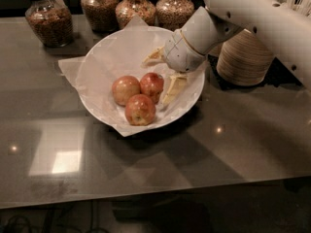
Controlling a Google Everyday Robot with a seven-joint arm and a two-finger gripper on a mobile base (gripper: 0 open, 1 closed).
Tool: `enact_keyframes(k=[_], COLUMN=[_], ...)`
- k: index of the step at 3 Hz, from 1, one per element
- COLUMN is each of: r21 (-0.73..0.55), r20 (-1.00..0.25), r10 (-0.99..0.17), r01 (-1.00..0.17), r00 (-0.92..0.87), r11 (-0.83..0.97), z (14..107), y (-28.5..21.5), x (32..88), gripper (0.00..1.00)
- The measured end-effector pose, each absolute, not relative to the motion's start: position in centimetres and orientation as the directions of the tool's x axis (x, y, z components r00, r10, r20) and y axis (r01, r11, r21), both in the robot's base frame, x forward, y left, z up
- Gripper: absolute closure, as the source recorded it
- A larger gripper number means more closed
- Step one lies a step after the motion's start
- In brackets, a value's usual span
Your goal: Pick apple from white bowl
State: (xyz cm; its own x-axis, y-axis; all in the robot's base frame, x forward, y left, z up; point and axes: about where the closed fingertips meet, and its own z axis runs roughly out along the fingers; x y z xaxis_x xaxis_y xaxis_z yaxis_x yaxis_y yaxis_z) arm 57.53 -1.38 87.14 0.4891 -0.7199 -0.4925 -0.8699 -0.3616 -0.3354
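The white bowl [109,52], wide and lined with crinkled white paper, sits on the dark table and holds three apples. The apple [152,85], the deepest red one, lies at the right of the group. A paler yellow-pink apple [125,90] is to its left and an orange-red speckled apple [140,109] is in front. My gripper [164,73] is inside the bowl's right half, just right of the red apple. Its pale fingers [174,87] are spread open and hold nothing.
Several glass jars of grain [48,21] stand along the back edge behind the bowl. A stack of paper cups [243,57] lies right of the bowl, under my white arm [252,13]. The glossy table [218,144] extends in front.
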Motion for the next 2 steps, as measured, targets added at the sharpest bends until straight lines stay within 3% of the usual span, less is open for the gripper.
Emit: enact_keyframes(k=[2], r21=[-0.303], r20=[-0.5], r10=[-0.708], r01=[-0.866], r00=[0.499], r11=[-0.397], z=[85.87], y=[-0.33], x=[57.7], gripper=[0.28])
